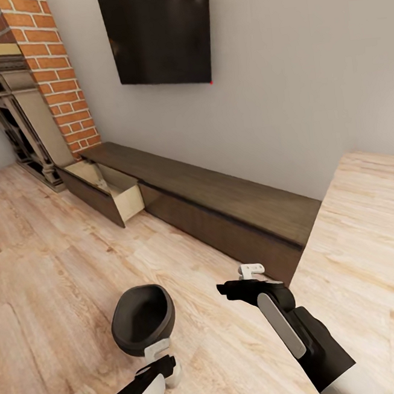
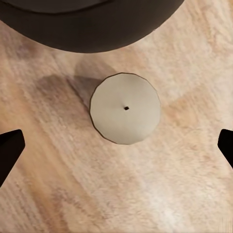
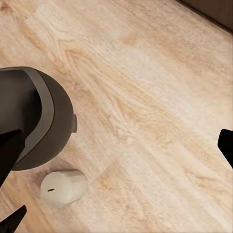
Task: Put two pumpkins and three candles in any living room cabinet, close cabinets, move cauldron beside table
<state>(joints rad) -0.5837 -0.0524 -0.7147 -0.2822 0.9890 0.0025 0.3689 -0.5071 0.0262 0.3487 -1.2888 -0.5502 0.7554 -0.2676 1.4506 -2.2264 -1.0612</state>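
The black cauldron stands on the wood floor just ahead of my left gripper. In the left wrist view a candle stands upright right below that gripper, between its widely open fingers and close to the cauldron's wall. My right gripper hovers open and empty to the cauldron's right; its wrist view shows the cauldron and the candle beside it. The dark-brown cabinet runs along the wall with its left drawer pulled open. The pumpkins are out of view.
A pale wooden table fills the right side, its edge close to my right arm. A brick fireplace stands at the far left and a television hangs above the cabinet. Bare floor lies between the cauldron and the cabinet.
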